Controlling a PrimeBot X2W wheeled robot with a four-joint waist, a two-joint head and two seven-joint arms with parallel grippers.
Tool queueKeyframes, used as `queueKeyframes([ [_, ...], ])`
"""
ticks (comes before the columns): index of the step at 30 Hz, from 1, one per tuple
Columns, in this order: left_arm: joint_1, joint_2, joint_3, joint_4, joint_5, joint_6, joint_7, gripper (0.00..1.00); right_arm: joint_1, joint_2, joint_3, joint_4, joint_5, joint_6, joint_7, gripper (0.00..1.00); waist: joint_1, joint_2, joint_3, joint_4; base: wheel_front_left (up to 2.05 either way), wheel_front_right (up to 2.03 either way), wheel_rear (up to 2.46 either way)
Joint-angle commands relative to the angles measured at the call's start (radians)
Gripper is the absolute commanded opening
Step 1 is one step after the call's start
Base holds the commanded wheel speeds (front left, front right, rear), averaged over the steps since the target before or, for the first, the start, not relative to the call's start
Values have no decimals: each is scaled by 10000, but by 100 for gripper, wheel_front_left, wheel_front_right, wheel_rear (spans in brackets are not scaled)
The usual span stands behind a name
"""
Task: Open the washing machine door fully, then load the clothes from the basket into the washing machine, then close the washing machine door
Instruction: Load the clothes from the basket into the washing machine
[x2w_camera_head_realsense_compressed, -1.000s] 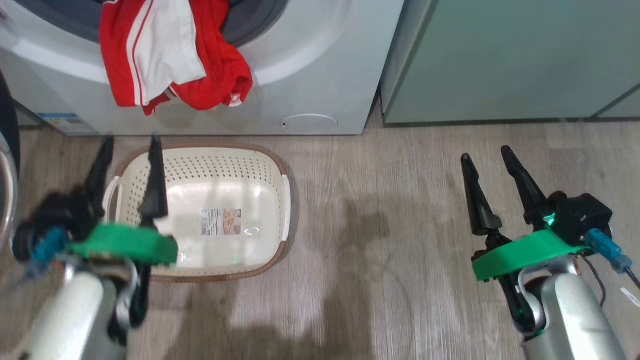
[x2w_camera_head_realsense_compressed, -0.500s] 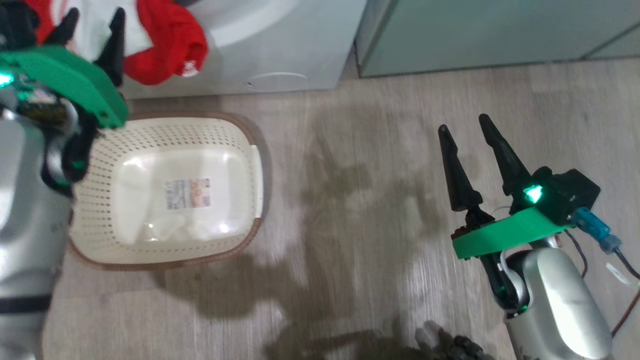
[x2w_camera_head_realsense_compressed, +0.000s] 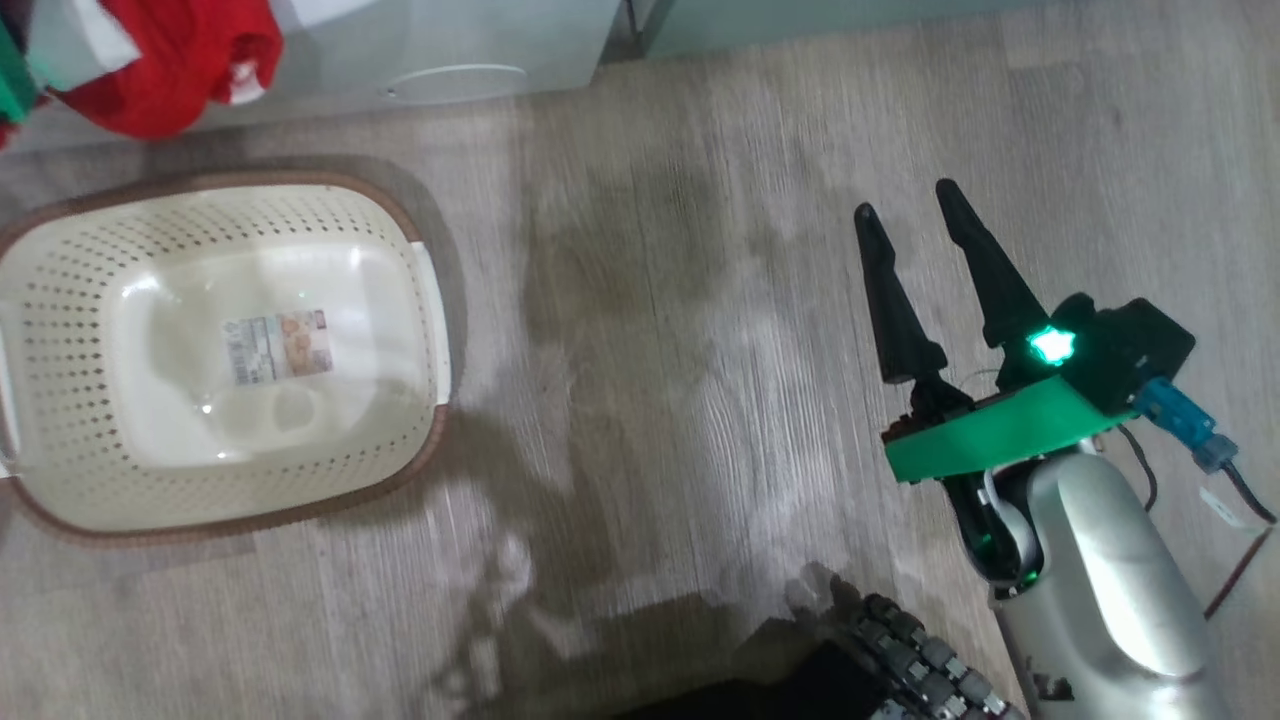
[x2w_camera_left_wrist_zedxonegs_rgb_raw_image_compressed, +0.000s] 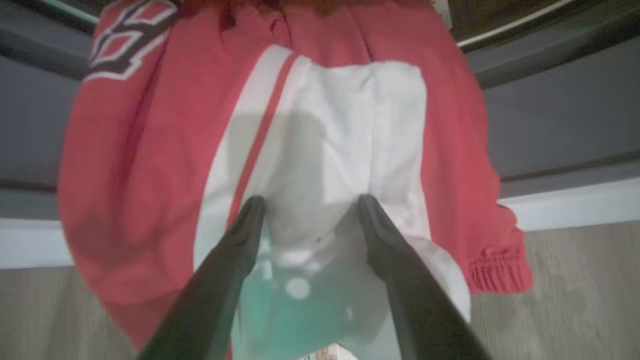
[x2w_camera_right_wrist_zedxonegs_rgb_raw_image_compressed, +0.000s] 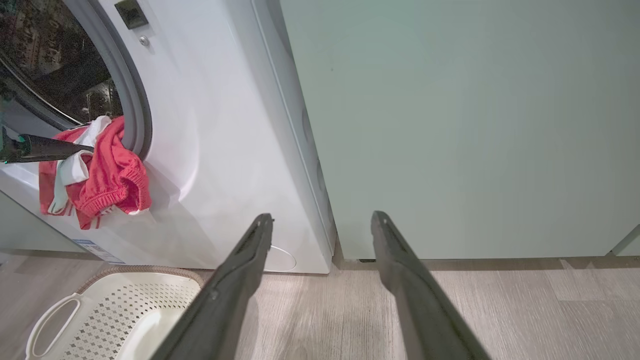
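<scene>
Here, the floor (x2w_camera_head_realsense_compressed: 700, 300) is grey wood-look planks with soft shadows on it. The white washing machine (x2w_camera_right_wrist_zedxonegs_rgb_raw_image_compressed: 215, 150) stands on it. A pale green cabinet (x2w_camera_right_wrist_zedxonegs_rgb_raw_image_compressed: 450, 125) stands just beside the machine, at 3 o'clock from it in the right wrist view.

In the head view the basket (x2w_camera_head_realsense_compressed: 60, 300) sits on the floor at 9 o'clock, near the machine's front. Its open side faces up and its long side runs from 9 to 3 o'clock. The paper label (x2w_camera_head_realsense_compressed: 275, 345) on its bottom shows.

The clothes (x2w_camera_left_wrist_zedxonegs_rgb_raw_image_compressed: 125, 175) hang out of the round grey drum mouth (x2w_camera_right_wrist_zedxonegs_rgb_raw_image_compressed: 132, 100) and down the machine's front. In the head view they are at 11 o'clock. Their long side runs up and down, and the cuffed end points to the floor.

The left gripper (x2w_camera_left_wrist_zedxonegs_rgb_raw_image_compressed: 310, 200) is spread wide, with its tips right at the white panel of the clothes. I cannot tell if they touch. The right gripper (x2w_camera_head_realsense_compressed: 905, 198) is spread wide too and holds nothing. It is over the floor at 3 o'clock, well apart from the basket, with its fingers pointing to 12 o'clock.
</scene>
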Motion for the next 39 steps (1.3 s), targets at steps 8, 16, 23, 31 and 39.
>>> queueKeyframes([
  [8, -1319, 1041, 5, 595, -50, -410, 1470, 100, -324, -14, 390, -538, 217, 0, -89, 100, -1, 0, 573, -396, 0, 0, 0],
  [16, -1778, 1252, -229, 792, -71, -136, 3015, 0, -307, -14, 397, -621, 385, 0, -90, 100, -1, 0, 687, -565, 0, 0, 0],
  [23, -2014, 1402, -383, 52, 220, -14, 2691, 0, -277, -14, 355, -862, 536, 0, -90, 100, -1, 0, 730, -578, 0, 0, 0],
  [31, -2579, 1554, -139, -380, 611, 515, 1194, 0, -254, -14, 468, -1046, 754, 0, -91, 100, -1, 0, 1002, -927, 0, 0, 0],
  [39, -3511, 1853, 73, -434, 1083, 924, -322, 0, -176, -14, 663, -1222, 1183, 0, -91, 100, -1, 0, 1588, -1486, 0, 0, 0],
])
